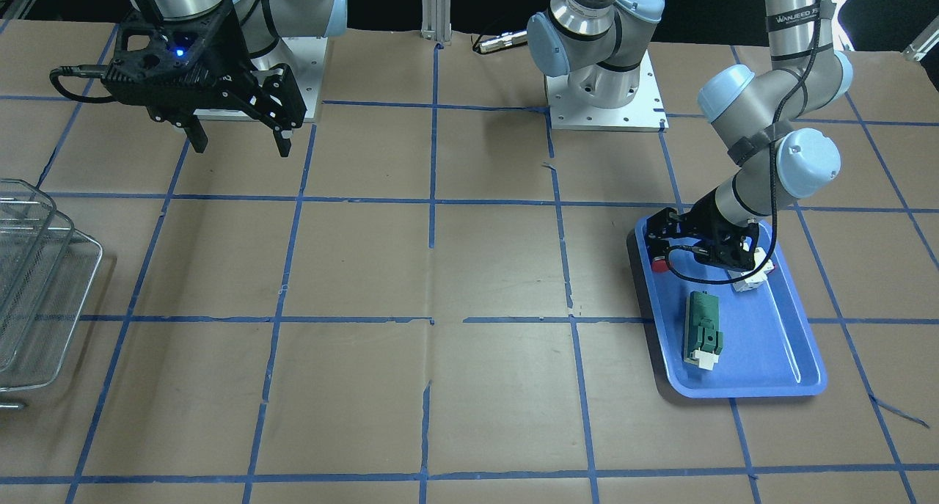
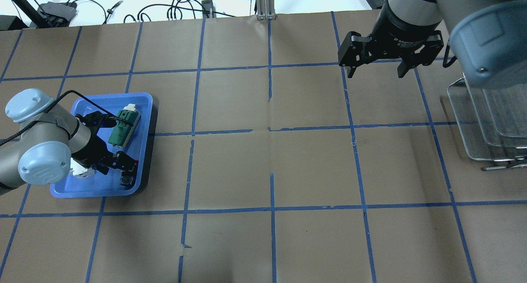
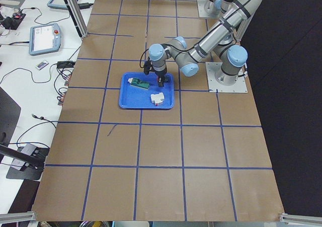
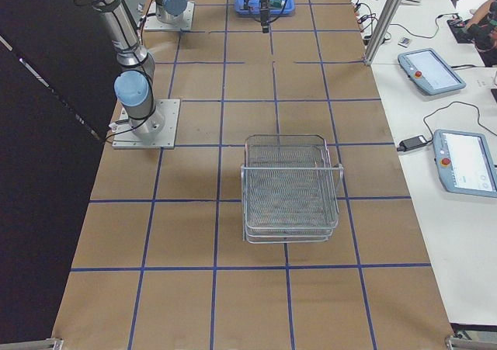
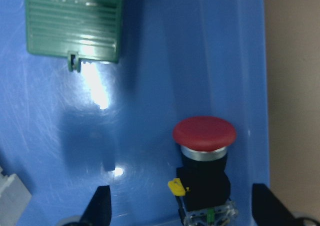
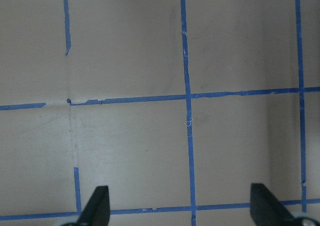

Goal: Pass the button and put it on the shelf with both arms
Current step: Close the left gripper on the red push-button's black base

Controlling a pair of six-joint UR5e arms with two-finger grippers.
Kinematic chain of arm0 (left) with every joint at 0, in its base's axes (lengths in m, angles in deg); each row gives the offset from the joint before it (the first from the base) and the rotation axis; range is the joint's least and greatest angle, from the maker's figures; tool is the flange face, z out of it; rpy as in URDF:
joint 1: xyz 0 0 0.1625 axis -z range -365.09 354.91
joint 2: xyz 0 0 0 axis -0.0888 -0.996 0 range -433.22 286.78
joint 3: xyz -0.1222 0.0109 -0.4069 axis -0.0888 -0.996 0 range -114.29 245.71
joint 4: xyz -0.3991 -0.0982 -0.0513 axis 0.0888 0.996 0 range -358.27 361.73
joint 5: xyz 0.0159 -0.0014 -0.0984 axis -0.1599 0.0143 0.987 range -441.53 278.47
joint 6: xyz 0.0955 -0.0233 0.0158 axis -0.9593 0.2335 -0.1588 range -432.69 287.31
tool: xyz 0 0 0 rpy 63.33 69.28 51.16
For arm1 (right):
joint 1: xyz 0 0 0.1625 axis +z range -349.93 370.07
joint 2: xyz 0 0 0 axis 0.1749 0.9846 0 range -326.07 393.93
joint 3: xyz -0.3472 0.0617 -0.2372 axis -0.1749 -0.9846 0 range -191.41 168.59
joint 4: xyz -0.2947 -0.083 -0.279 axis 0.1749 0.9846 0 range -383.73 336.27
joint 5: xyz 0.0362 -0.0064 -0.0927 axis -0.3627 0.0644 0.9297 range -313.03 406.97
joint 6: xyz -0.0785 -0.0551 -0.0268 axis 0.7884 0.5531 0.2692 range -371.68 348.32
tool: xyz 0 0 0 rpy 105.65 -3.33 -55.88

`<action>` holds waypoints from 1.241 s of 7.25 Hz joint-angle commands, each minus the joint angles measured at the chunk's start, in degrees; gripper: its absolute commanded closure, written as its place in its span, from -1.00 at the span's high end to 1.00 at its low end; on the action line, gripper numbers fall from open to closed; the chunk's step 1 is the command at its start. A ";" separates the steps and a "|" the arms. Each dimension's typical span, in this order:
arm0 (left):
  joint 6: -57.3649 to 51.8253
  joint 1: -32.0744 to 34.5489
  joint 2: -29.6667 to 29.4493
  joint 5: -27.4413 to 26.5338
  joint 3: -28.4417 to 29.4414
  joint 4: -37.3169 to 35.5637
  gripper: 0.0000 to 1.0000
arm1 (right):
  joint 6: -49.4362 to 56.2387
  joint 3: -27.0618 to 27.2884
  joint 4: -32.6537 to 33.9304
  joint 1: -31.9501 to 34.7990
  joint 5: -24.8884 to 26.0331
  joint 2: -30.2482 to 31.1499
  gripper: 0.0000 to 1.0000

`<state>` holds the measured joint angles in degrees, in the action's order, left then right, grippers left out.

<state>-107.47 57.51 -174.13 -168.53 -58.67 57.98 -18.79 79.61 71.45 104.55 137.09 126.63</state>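
Note:
The button (image 5: 204, 136), with a red mushroom cap and a black body, lies in the blue tray (image 2: 142, 101); it also shows in the front view (image 1: 660, 264). My left gripper (image 5: 182, 211) is low over the tray, open, with one finger on each side of the button, not closed on it. It shows in the overhead view (image 2: 123, 167) and the front view (image 1: 658, 251). My right gripper (image 2: 375, 73) hangs open and empty high over the table (image 1: 238, 141). The wire-mesh shelf (image 2: 486, 122) stands at the table's right end (image 4: 291, 187).
A green terminal block (image 2: 123, 126) and a white breaker block (image 2: 82, 171) lie in the same tray, close to my left gripper. Brown paper with a blue tape grid (image 2: 271, 130) covers the table between tray and shelf.

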 commanded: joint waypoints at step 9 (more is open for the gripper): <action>3.58 -1.17 -0.52 0.52 -0.16 -0.01 0.96 | 0.00 -0.05 -0.08 0.00 -0.04 0.03 1.00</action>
<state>-103.94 56.39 -174.59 -168.07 -58.85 58.01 -18.79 79.63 71.37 104.55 137.05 126.66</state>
